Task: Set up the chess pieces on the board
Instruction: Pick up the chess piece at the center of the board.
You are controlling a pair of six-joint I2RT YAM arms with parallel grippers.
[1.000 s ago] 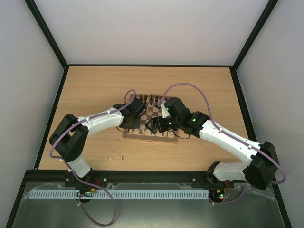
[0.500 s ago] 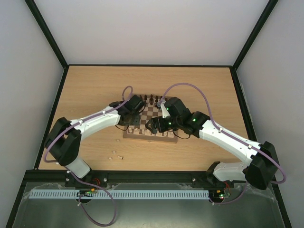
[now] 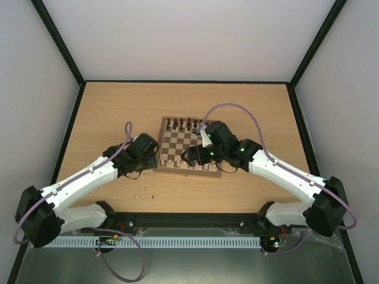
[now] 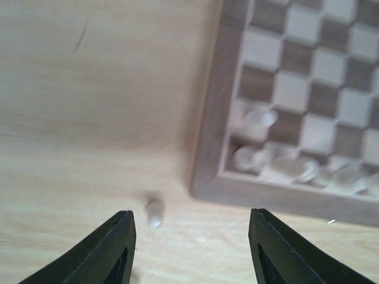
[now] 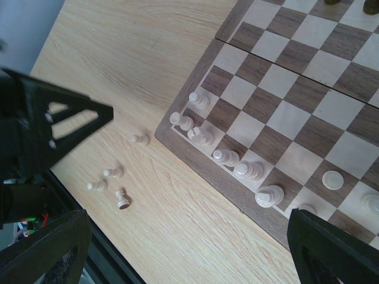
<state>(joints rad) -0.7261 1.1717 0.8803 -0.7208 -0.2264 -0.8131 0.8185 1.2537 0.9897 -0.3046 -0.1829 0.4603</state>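
The board [image 3: 195,141] lies mid-table, with dark pieces [image 3: 186,124] along its far row. Several pale chess pieces [image 5: 226,157] stand along its near left edge, blurred in the left wrist view [image 4: 254,121]. One pale piece [image 4: 154,212] lies on the table just off the board's corner [image 4: 207,148]; it also shows in the right wrist view [image 5: 141,139]. Three more lie nearer the table edge [image 5: 112,173]. My left gripper [image 4: 192,248] is open and empty above that corner piece. My right gripper [image 5: 189,254] is open and empty above the board's near edge.
The black table rim [image 3: 177,216] runs close behind the loose pieces [image 3: 145,193]. My left gripper [image 3: 149,165] and right gripper [image 3: 190,157] hang near each other at the board's near side. The left gripper's finger [image 5: 53,127] shows in the right wrist view.
My left arm has drawn back off the board toward the near left, and its gripper now hangs over the table by the board's corner. The right arm has not moved.
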